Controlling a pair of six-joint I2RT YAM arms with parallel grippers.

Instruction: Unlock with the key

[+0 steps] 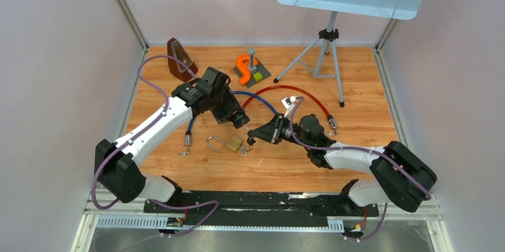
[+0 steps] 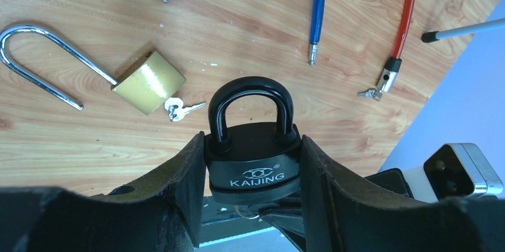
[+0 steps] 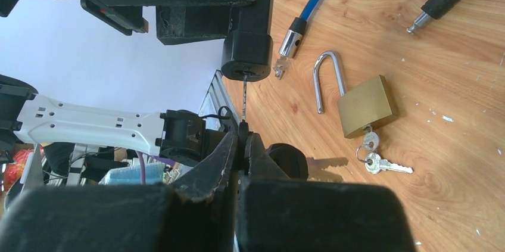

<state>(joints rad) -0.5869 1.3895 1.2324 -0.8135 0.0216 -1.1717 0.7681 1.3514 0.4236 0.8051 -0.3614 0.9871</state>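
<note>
The left fingers (image 2: 184, 174) are pressed onto the two side edges of the black padlock (image 2: 253, 165), its branded face turned to the wrist camera and its shackle (image 2: 253, 91) pointing away, closed. The right fingers (image 3: 223, 154) are pinched on the head of the key (image 3: 244, 100), and the thin blade runs from them up into the underside of the lock body. The lock appears to be held off the bench (image 2: 250, 25), between the two arms near its middle.

The lock looks solid and rigid — probably heavy for its size, with smooth painted sides that could slip under a twist. The body is the right place to hold it, leaving the shackle free to spring. The key is small and stiff but slender. It is best gripped by the flat head and turned about its own axis, since side load could bend the blade or lever the lock out of the clamp.

Beyond lie an open brass lock (image 2: 147, 82) with its own keys (image 2: 178, 109), then a blue cable (image 2: 318, 8) and a red cable (image 2: 408, 14) — none of them touching the held lock.
</note>
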